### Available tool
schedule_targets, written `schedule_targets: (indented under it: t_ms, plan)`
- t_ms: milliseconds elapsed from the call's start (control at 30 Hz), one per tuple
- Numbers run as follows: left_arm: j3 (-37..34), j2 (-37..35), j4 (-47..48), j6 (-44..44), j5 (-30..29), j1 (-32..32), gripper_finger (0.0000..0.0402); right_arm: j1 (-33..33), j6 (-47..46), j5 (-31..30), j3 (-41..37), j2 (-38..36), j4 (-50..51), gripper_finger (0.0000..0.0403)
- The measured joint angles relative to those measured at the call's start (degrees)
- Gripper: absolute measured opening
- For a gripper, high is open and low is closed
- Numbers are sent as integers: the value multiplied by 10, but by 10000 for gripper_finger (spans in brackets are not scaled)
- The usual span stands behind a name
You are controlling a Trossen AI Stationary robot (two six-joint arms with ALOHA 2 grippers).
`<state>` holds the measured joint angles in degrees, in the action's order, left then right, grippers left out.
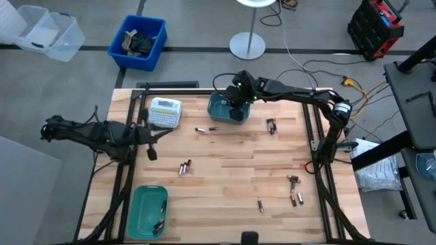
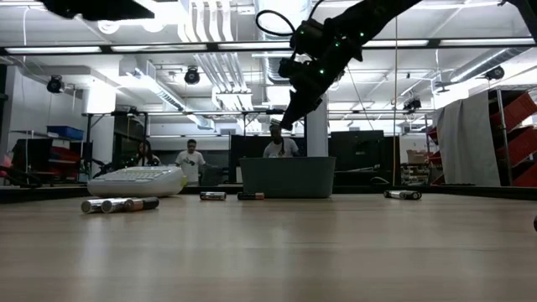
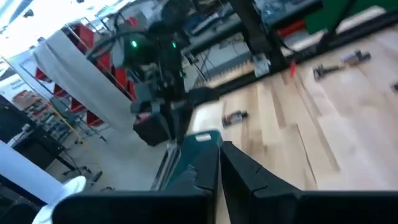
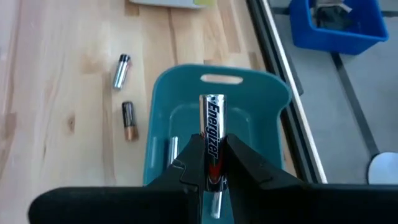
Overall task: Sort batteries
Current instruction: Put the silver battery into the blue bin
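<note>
My right gripper [image 1: 235, 102] hangs over the far teal bin [image 4: 267, 93], shut on a silver battery [image 4: 211, 127]. Two batteries lie inside that bin. Loose batteries lie on the table: a pair [image 1: 206, 128] left of the bin, two [image 1: 271, 125] to its right, three at mid-table, and several [image 1: 296, 190] toward the near right. A second teal bin [image 1: 139, 204] at the near left holds a few batteries [image 1: 161, 221]. My left gripper [image 1: 151, 153] waits shut over the table's left side, holding nothing. My right gripper pinches the battery between its two fingers at the battery's rear half [image 4: 212, 158]. The battery lies along the fingers and sticks out past their tips. The fingers slant down from above. The battery is lifted clear, over the bin's opening.
A white label-maker [image 1: 165, 112] sits at the far left of the table, beside the far bin. Dark frame rails run along the table's left and right sides. People stand in the room beyond the table [image 2: 191, 159]. Bare wood lies at the table's middle.
</note>
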<state>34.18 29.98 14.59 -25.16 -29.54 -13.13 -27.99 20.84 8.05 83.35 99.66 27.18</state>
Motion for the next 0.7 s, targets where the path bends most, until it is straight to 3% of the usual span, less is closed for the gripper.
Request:
schedule_targets:
  t_ms: [300, 700]
  plan:
    - [-32, -82, 34, -11, -58, 0, 0, -15, 7, 2, 3, 14, 1, 34]
    - [-32, -120, 40, 10, -60, 0, 0, -24, -18, 12, 7, 45, -12, 34]
